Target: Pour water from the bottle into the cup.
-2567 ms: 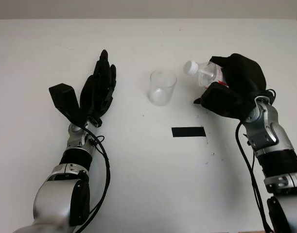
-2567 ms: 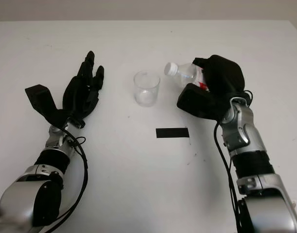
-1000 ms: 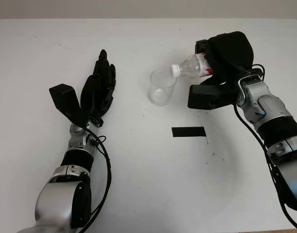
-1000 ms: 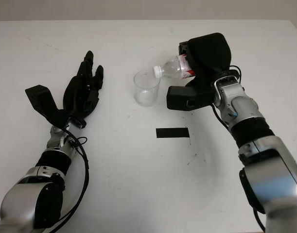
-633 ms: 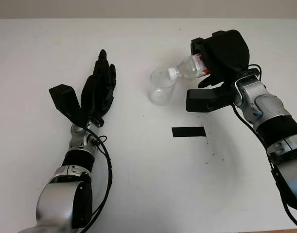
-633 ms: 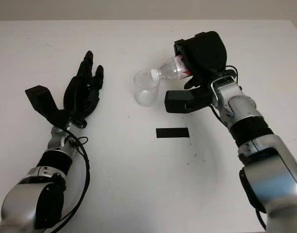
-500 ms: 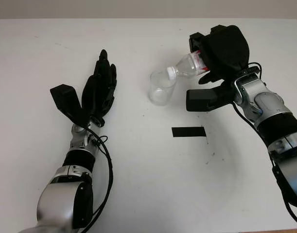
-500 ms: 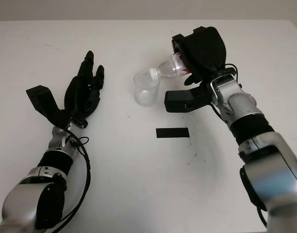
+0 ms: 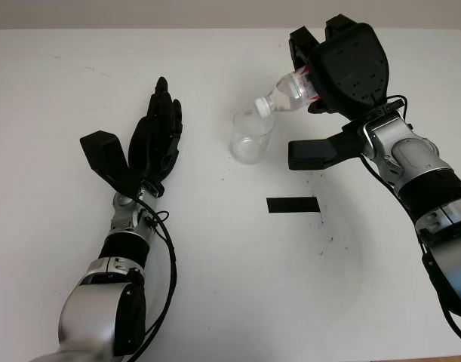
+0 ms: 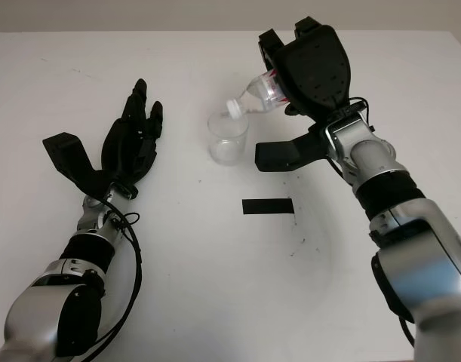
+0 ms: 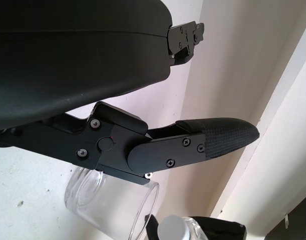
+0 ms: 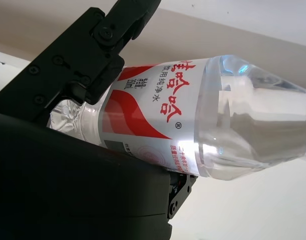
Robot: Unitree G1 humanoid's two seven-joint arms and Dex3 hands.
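Observation:
A clear plastic cup [image 9: 252,137] stands upright on the white table [image 9: 230,264], a little back from the middle. My right hand [image 9: 343,64] is shut on a clear water bottle [image 9: 285,91] with a red and white label [image 12: 142,117]. The bottle is tipped neck-down to the left, and its white cap [image 9: 263,106] hangs just above the cup's right rim. I cannot see any water leaving it. My left hand [image 9: 156,137] is open, held above the table left of the cup [image 11: 110,207].
A strip of black tape [image 9: 293,204] lies flat on the table in front of the cup, slightly right. The table's far edge meets a pale wall [image 9: 139,13] behind everything.
My right hand has risen and swung left with the bottle, tipping it steeper; its cap went from right of the cup to over the rim. The left hand has barely moved.

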